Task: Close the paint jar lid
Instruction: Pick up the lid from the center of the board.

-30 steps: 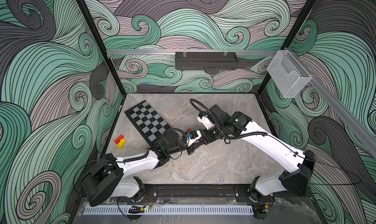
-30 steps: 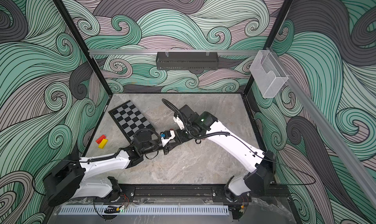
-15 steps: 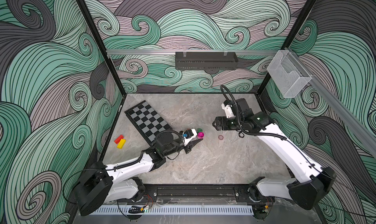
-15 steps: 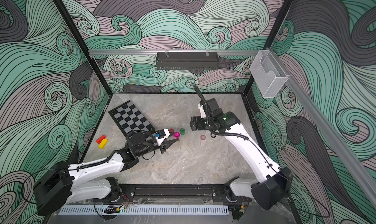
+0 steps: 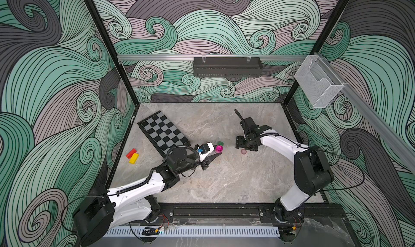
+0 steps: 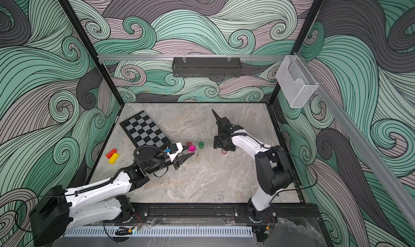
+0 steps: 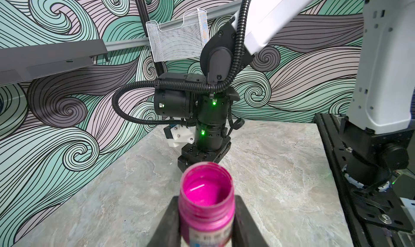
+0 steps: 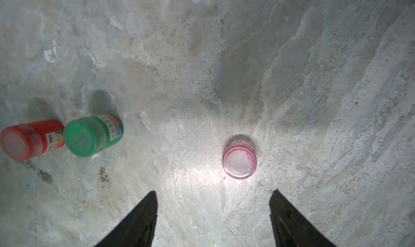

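Around the middle of the desk [image 5: 224, 180], the left fingers [image 7: 166, 223] pinch the open magenta paint jar [image 7: 206, 201], upright. Just right of the middle its lid [image 8: 239, 161] lies flat, untouched, the right fingers [image 8: 139, 223] spread above it. Just beyond the jar stand a green jar [image 8: 89, 136] and a red jar [image 8: 27, 140], capped.

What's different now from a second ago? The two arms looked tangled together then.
The right gripper pulled away from the pink jar toward its own side, and now hangs open over the loose lid. The left gripper stayed shut on the jar; the chessboard did not move.
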Controlling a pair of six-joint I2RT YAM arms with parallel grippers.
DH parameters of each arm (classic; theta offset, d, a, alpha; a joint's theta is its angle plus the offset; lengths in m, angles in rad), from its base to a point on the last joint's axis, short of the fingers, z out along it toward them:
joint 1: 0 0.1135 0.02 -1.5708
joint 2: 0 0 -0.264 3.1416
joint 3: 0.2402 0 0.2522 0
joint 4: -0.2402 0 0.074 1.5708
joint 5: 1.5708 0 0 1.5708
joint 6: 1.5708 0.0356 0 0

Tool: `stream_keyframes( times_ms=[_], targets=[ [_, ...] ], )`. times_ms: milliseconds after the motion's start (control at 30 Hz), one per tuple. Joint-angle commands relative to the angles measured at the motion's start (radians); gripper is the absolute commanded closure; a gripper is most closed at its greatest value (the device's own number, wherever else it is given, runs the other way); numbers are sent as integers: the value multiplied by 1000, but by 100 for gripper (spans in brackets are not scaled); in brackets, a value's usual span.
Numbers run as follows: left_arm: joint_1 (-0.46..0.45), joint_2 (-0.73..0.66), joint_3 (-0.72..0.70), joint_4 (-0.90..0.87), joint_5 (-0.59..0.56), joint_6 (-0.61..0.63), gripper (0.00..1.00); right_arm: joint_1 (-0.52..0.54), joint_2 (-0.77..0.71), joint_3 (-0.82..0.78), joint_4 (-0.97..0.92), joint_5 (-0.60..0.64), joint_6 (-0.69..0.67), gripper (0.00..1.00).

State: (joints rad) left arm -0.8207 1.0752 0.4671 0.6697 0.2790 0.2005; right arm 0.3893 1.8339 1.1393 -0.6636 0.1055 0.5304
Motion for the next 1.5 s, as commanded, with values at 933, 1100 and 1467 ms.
stream_keyframes(
  times_ms=[933,1100,1467],
  targets=[
    [13,-22,3,10,8,11,78,15,96,-7,7,59,301,39],
    [13,-21,2,10,6,12,78,16,111,-2,6,84,353,41],
    [16,-18,2,8,5,12,78,7,175,41,-17,103,434,47]
  ],
)
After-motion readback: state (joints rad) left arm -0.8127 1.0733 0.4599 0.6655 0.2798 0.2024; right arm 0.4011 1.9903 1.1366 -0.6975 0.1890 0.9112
